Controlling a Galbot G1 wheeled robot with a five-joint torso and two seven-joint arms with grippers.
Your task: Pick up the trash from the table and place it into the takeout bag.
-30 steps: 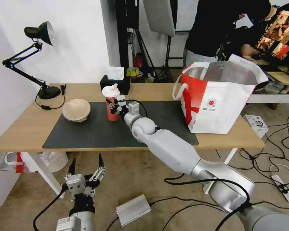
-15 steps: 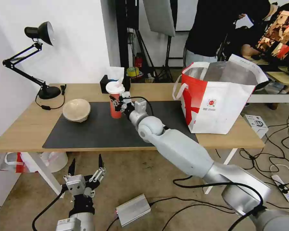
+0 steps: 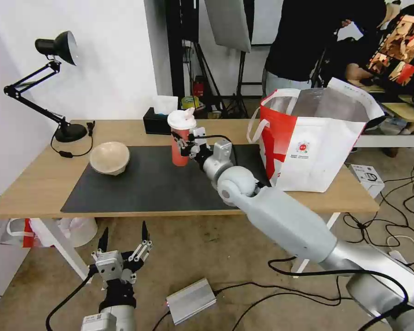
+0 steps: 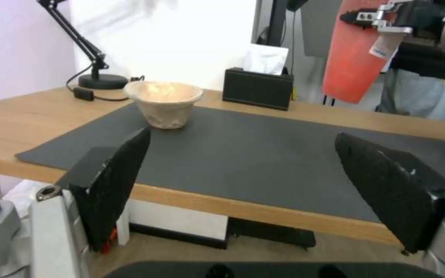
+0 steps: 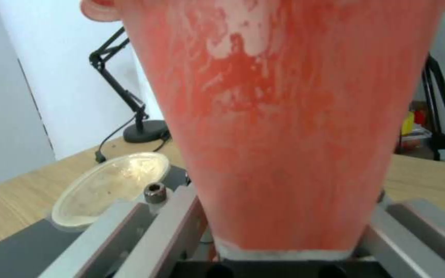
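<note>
The right gripper (image 3: pixel 185 149) has its fingers clamped on the body of the tall red cup (image 3: pixel 181 139), one finger on each side, and holds it upright with its white lid (image 3: pixel 182 120) on top, lifted clear of the dark grey mat (image 3: pixel 138 184); in the right wrist view the red cup (image 5: pixel 289 127) rises between the two metal fingers (image 5: pixel 168 224). Seen from the head, the cup hangs above the far middle part of the mat, between the beige pulp bowl (image 3: pixel 109 157) on its left and the takeout bag (image 3: pixel 315 142) on its right, just in front of the black tissue box (image 3: pixel 157 122). The bowl stands upright on the left end of the mat, well apart from the cup. The takeout bag stands open on the right end of the tabletop (image 3: pixel 30 184), showing its silvery lining. A black desk lamp (image 3: pixel 55 48) stands at the far left corner. The left gripper (image 3: pixel 123 243) hangs low, in front of the tabletop's near edge and above the floor, with its black fingers (image 4: pixel 117 181) spread wide apart and holding nothing.
</note>
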